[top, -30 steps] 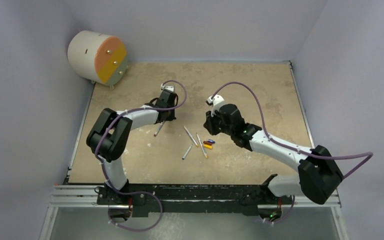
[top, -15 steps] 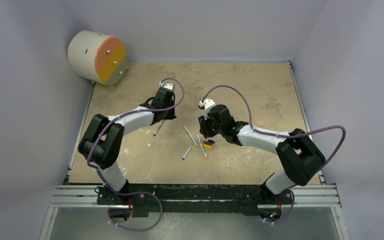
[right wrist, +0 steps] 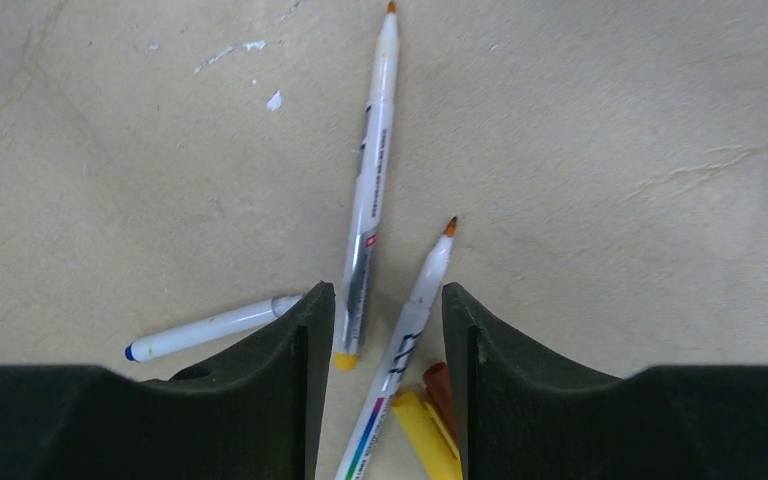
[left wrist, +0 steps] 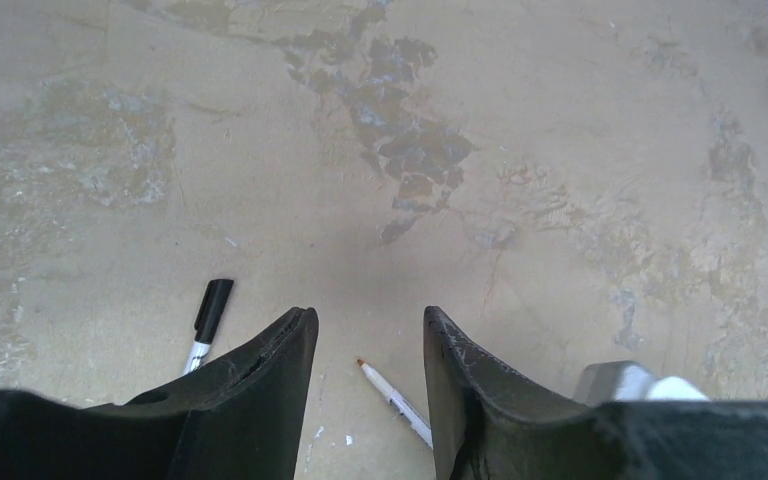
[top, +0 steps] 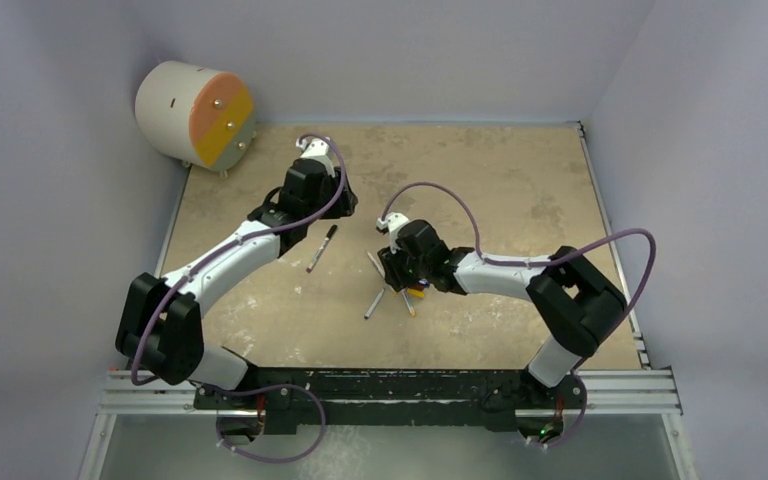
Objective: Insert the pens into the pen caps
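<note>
A: Status, biggest items first?

B: Table [top: 520, 180]: all the work sits around its middle. The left arm [top: 230, 250] stretches in toward the middle. The right arm [top: 500, 272] folds in over the pile of pens at centre.

A: Pincers?

B: Left gripper [left wrist: 367, 320]: jaws well apart, nothing clamped, hanging above the table. Right gripper [right wrist: 388, 292]: jaws equally wide, nothing clamped. It hangs low over the pile. Two pens lie on the table in the gap and are apparently not touched.

A: Pens?

B: Four counted.
- The capped pen [top: 322, 247] has its black cap on. It lies alone, left of the pile, near the left gripper but apart from it. I judge that one done.
- The yellow-ended pen [right wrist: 370, 190] is bare, its tip pointing left.
- The red-tipped pen [right wrist: 415, 320] is bare and runs into the right gripper's gap.
- The blue-tipped pen [right wrist: 210, 325] is bare and lies on the near side of the pile.

A: Caps?

B: The yellow cap [right wrist: 428, 432] and the red-brown cap [right wrist: 440, 385] lie loose, touching each other, just beside the right end of the red-tipped pen. I cannot make out the blue cap in the wrist view, and the top view is too small to be sure.

A: Tally?

B: My judgement is one of four done and three left. Each remaining pen needs picking up, a matching cap and a push together. The right gripper looks poised to start on the pile.
</note>
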`<state>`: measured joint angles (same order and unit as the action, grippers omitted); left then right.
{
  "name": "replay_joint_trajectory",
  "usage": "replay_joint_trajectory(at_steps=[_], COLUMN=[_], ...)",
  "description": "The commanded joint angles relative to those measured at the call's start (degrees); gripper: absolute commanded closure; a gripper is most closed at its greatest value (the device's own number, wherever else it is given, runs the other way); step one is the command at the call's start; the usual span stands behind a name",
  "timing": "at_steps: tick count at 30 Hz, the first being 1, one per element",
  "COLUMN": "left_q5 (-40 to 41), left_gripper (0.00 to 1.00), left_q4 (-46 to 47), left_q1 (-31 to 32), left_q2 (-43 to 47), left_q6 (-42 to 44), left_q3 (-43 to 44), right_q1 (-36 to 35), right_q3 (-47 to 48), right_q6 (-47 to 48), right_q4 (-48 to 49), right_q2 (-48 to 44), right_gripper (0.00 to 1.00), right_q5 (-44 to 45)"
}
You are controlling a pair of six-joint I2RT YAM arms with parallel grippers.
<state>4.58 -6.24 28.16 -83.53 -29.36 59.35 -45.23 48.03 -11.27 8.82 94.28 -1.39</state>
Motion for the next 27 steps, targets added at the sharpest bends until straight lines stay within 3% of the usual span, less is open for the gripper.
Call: replay_joint_trajectory(at_steps=[1, 14, 20, 27], left_q5=[2.0, 2.2, 2.0, 1.5], left_gripper=[0.57, 0.57, 0.57, 0.57], left_q4=[0.9, 0.2, 0.4, 1.4], left_q1=[-0.1, -0.2, -0.2, -0.2], left_q2=[2.9, 3.4, 3.4, 3.1], left_q6=[-0.2, 1.2, 1.5, 1.3], left_q3=[2.0, 0.5, 0.1, -0.2], right_q1=[-2.1, -2.9, -2.9, -5.9], right_q3=[2.3, 3.3, 1.3, -1.5], right_q6=[-2.5, -5.4, -4.7, -7.2], right_q4=[-1.6, -3.3, -5.6, -9.3], right_q2=[1.1, -1.1, -5.6, -8.1], right_gripper=[0.54, 0.61, 0.52, 0.59], right_q5=[2.3, 5.3, 6.0, 8.3])
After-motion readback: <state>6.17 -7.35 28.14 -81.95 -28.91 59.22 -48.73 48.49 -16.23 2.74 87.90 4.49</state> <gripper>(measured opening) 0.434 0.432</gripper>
